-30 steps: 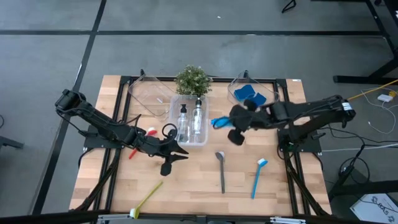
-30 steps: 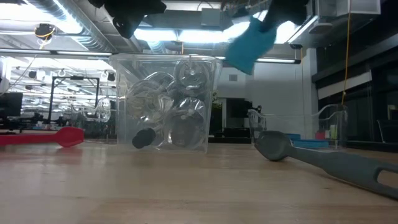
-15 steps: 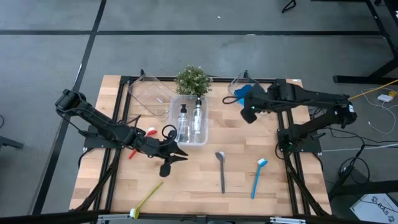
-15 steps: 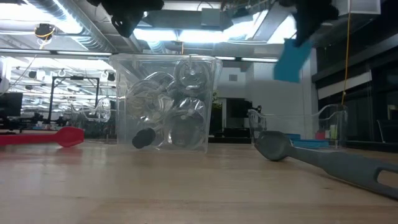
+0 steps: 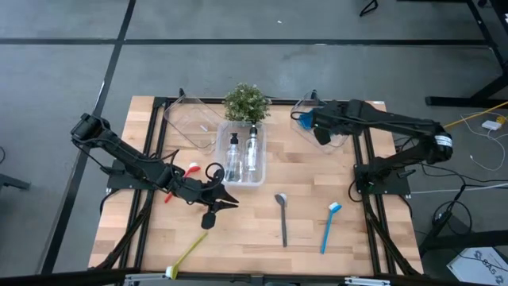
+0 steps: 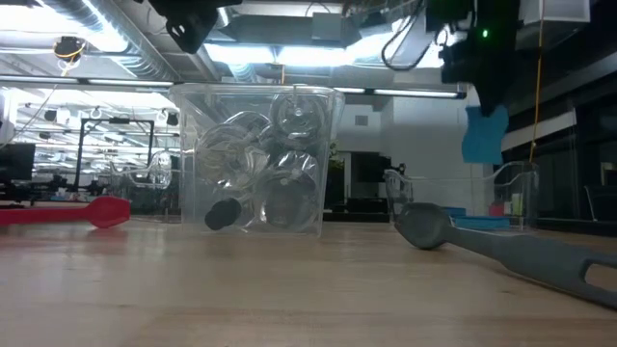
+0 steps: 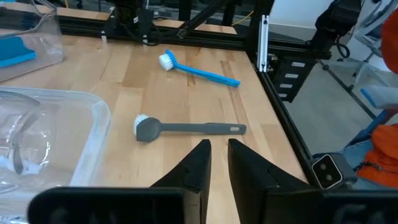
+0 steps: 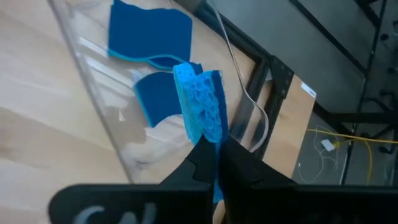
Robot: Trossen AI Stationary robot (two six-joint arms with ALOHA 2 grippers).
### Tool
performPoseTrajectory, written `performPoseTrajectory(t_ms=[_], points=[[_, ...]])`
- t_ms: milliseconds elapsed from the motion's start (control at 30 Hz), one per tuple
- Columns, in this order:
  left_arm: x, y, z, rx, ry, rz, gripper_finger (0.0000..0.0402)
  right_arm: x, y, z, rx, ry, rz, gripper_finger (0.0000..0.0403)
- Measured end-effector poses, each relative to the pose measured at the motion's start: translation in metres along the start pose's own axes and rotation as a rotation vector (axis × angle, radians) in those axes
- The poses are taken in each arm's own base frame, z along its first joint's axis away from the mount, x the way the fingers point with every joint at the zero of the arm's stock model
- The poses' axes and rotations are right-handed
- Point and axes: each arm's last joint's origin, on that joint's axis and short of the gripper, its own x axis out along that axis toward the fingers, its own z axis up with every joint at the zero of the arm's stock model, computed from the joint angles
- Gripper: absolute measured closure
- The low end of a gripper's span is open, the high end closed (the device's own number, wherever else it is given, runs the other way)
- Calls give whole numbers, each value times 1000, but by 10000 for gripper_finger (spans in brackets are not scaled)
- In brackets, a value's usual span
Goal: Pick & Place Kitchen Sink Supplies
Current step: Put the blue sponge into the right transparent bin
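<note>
My right gripper (image 8: 216,155) is shut on a blue wavy-edged sponge (image 8: 202,106) above the clear bin (image 5: 343,119) at the far right. Two more blue sponges (image 8: 152,37) lie flat on that bin's floor. In the low view the held sponge (image 6: 484,133) hangs high over the table. My left gripper (image 7: 219,158) hovers left of centre, its fingers a narrow gap apart with nothing between them. It points at the grey brush (image 7: 186,128) and the blue brush (image 7: 199,70), which lie flat on the wood. Two pump bottles (image 5: 242,152) lie in the middle bin. My right gripper pinches the sponge's upper end between its two fingers, which press on its two broad faces. The fingers slant down from above. The sponge sticks out past the fingertips, edge toward the wrist camera. It is lifted clear above the bin.
A potted plant (image 5: 247,103) stands behind the middle bin. Another clear bin (image 5: 190,123) sits at the far left. A red brush (image 5: 181,181) lies by my left arm and a yellow-green brush (image 5: 188,254) lies near the front edge.
My right gripper has carried the sponge from beside the middle bin toward the table's far right corner and tipped downward. The sponge, still held, now hangs over the right bin.
</note>
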Motion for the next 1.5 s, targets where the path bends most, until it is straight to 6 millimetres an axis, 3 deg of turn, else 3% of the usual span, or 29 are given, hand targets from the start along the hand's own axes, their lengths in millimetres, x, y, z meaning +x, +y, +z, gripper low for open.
performPoseTrajectory(t_ms=[367,567,1500], points=[[0,0,0,-2,0,0,355,55,-1,3,-71,1,-80,393],[0,0,0,-4,0,0,355,74,-2,3,-93,5,-86,391],[0,0,0,-19,1,-4,355,88,-14,6,-48,63,-59,374]])
